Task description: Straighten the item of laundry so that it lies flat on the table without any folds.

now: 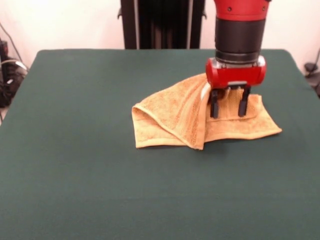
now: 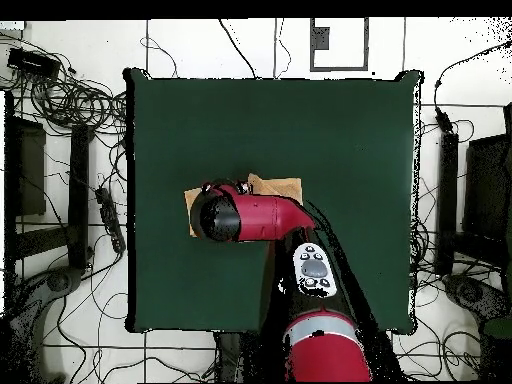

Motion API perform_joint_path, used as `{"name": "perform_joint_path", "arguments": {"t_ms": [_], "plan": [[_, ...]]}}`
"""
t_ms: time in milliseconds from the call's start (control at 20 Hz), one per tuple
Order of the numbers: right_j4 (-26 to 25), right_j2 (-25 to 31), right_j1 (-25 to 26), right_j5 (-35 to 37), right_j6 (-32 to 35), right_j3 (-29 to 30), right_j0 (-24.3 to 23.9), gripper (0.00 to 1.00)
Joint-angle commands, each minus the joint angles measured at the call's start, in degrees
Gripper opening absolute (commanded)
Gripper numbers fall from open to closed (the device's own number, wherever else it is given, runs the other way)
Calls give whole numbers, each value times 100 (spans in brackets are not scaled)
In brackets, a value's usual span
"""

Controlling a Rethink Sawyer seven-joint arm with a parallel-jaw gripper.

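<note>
The orange-tan towel (image 1: 190, 120) lies on the dark green table (image 1: 100, 175), right of centre in the front view, with one part folded over in a raised flap on its left half. My gripper (image 1: 229, 112) hangs straight down over the towel's right part, its two black fingers (image 1: 214, 106) spread apart with the tips at the cloth. It holds nothing that I can see. In the overhead view the arm (image 2: 250, 217) covers most of the towel (image 2: 280, 186); only its corners show, and the gripper's fingers are hidden under the arm.
The robot pedestal (image 1: 162, 22) stands behind the table's far edge. Cables and dark equipment (image 2: 70, 150) lie on the floor around the table on both sides.
</note>
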Motion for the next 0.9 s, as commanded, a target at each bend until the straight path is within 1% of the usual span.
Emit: {"name": "perform_joint_path", "arguments": {"t_ms": [50,350,600,700,900], "plan": [[-195,121,-436,188,803,1322,5,100],[-36,87,-956,284,951,1987,3,100],[22,-40,-1115,95,1144,2316,166,100],[65,-119,-1276,120,1226,2477,263,100],[171,-103,-1501,250,1229,2676,274,100]]}}
